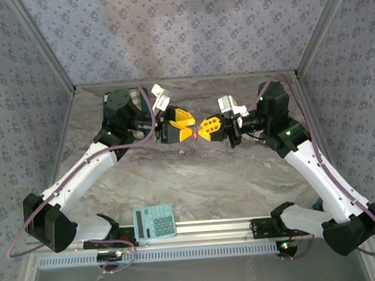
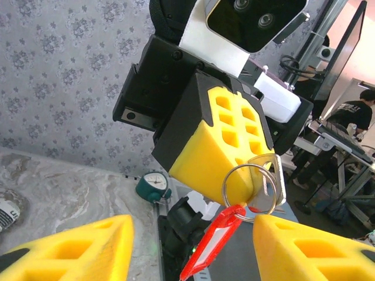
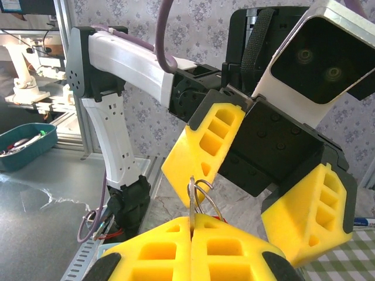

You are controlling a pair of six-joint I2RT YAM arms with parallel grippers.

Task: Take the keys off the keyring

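Note:
Above the middle of the table my two grippers meet tip to tip, the left gripper (image 1: 185,129) facing the right gripper (image 1: 206,128). In the right wrist view my right gripper (image 3: 192,219) is shut on the flat silver key (image 3: 191,196), held edge-up. The wire keyring (image 3: 206,193) loops through it. In the left wrist view the key (image 2: 276,175), the keyring (image 2: 249,187) and a red plastic tag (image 2: 212,244) hang from the right gripper's yellow fingers (image 2: 228,146). My left gripper (image 2: 193,234) stands open around the ring and tag. Its right finger (image 2: 304,246) sits close beside the ring.
A teal calculator (image 1: 154,221) lies at the near edge by the rail. A green dial timer (image 2: 154,186) stands near the right arm's base. Patterned walls close the back and sides. A teal bin (image 3: 23,146) sits off the table.

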